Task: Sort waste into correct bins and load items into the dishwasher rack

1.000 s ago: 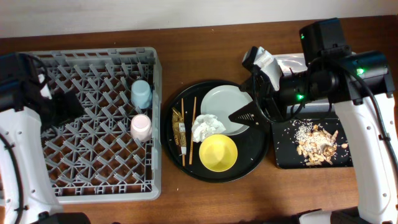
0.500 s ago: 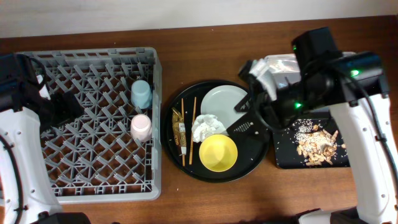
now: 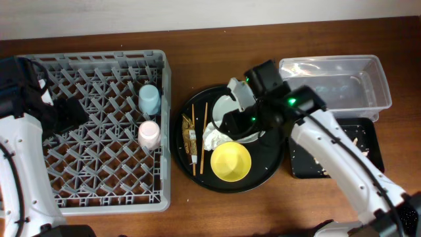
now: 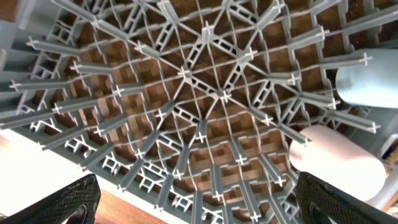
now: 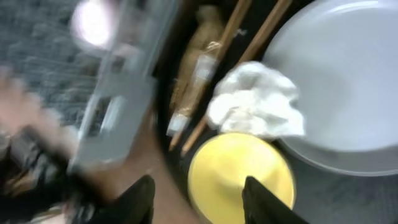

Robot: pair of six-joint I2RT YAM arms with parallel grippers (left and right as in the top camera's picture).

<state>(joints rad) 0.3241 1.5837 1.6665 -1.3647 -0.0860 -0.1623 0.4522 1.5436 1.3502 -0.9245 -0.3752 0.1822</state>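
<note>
Brown wooden worktop [image 3: 210, 210], seen from above. A grey dishwasher rack [image 3: 92, 58] fills the 9 o'clock side, with a blue cup [image 3: 149, 99] and a pink cup [image 3: 148, 133] sitting along its 3 o'clock edge. At centre, a round black tray [image 3: 263, 174] holds a pale plate [image 3: 231, 105] at 12 o'clock and a yellow bowl [image 3: 230, 162] at 6. Crumpled tissue [image 3: 217, 137] lies between them, touching the plate. Two chopsticks [image 3: 203, 131] and foil wrappers [image 3: 190, 135] lie at 9. The right tool [image 5: 198, 186] hovers over the tissue and bowl, fingers spread apart. The left tool [image 4: 205, 205] hangs above the rack, fingers wide apart. A clear tub [image 3: 332, 82] sits at 2 o'clock and a black rectangular tray [image 3: 368, 131] at 4.
</note>
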